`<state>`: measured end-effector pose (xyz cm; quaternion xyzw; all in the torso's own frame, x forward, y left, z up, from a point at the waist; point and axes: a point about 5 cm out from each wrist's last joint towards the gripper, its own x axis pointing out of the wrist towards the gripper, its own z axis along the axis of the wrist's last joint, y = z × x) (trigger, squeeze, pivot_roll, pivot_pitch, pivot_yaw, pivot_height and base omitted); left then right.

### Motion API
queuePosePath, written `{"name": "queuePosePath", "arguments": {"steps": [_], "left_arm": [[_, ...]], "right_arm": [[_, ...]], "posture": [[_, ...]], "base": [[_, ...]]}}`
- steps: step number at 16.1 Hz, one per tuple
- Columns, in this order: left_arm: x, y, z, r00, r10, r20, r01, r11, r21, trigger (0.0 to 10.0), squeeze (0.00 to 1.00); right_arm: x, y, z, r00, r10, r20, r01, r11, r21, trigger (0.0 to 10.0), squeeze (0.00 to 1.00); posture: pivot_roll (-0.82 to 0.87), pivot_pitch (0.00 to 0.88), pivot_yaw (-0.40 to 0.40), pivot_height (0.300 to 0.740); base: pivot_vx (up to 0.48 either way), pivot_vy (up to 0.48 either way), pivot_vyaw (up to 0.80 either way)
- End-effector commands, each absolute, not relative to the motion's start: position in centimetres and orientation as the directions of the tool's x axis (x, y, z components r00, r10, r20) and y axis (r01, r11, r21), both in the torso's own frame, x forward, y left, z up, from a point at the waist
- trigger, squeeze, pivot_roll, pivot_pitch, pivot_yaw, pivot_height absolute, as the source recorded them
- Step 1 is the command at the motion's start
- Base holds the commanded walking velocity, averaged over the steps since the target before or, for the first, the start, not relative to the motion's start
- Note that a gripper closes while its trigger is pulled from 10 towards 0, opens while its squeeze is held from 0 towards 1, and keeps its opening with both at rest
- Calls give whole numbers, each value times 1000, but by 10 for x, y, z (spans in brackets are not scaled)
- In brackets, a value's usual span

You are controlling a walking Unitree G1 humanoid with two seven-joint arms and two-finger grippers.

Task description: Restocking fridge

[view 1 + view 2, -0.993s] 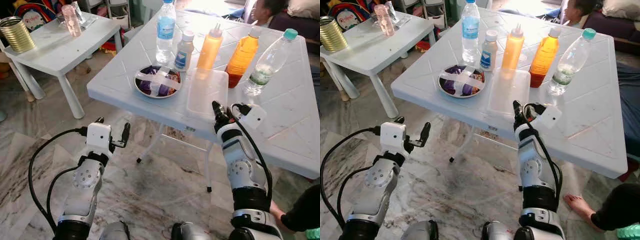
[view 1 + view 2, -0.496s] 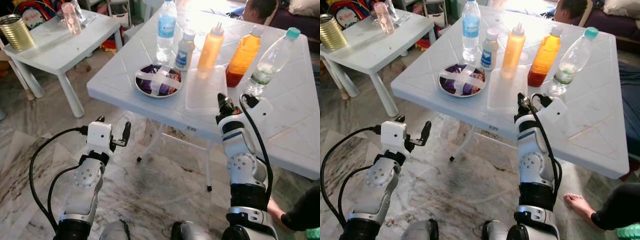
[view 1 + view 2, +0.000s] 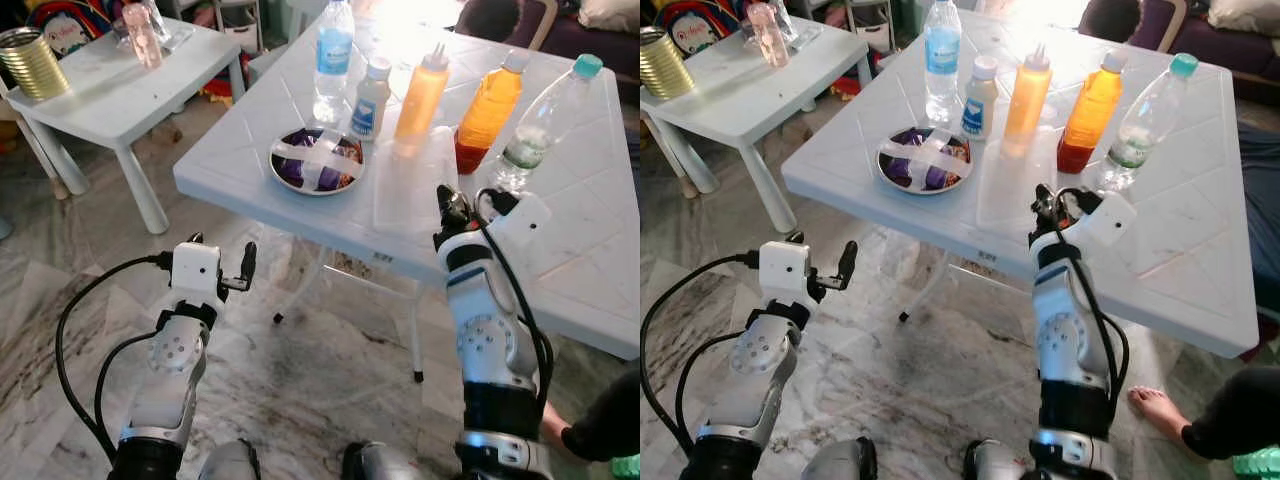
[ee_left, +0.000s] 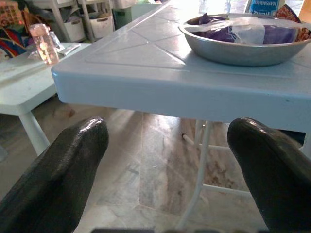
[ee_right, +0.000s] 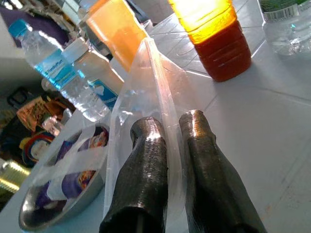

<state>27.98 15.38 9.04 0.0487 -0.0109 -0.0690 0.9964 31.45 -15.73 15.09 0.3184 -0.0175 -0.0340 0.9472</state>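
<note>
On the table (image 3: 250,160), right fingers (image 5: 146,174) pinching clear container (image 5: 141,92); left fingers (image 4: 63,170) spread wide.

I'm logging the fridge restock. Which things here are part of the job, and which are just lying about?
Part of the job:
- clear plastic container, pinched by the right gripper
- steel bowl of wrapped food
- water bottle
- small white bottle
- two orange bottles
- green-capped bottle

Lying about:
- gold tin
- pink bottle
</note>
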Motion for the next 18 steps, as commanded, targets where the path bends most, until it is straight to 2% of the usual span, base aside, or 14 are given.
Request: {"name": "queuePosePath", "arguments": {"steps": [1,8,15,18], "left_arm": [[278,156,86,992,-128,-12,128,986,103,10000,0],[279,154,83,992,-123,-29,125,987,102,10000,0],[280,154,82,993,-114,-33,117,988,96,10000,0],[283,154,83,993,-110,-28,113,989,96,10000,0]], "right_arm": [[308,-154,151,999,-51,18,31,821,570,10000,0],[293,-153,160,994,-8,111,-33,930,366,10000,0],[293,-145,163,990,50,131,-89,946,313,10000,0],[296,-133,172,978,125,168,-170,940,295,10000,0]], "posture": [[69,115,-31,740],[58,110,-29,740],[63,106,-36,740],[59,99,-36,740]], "base": [[0,0,0],[0,0,0],[-227,0,0],[-303,0,0]]}}
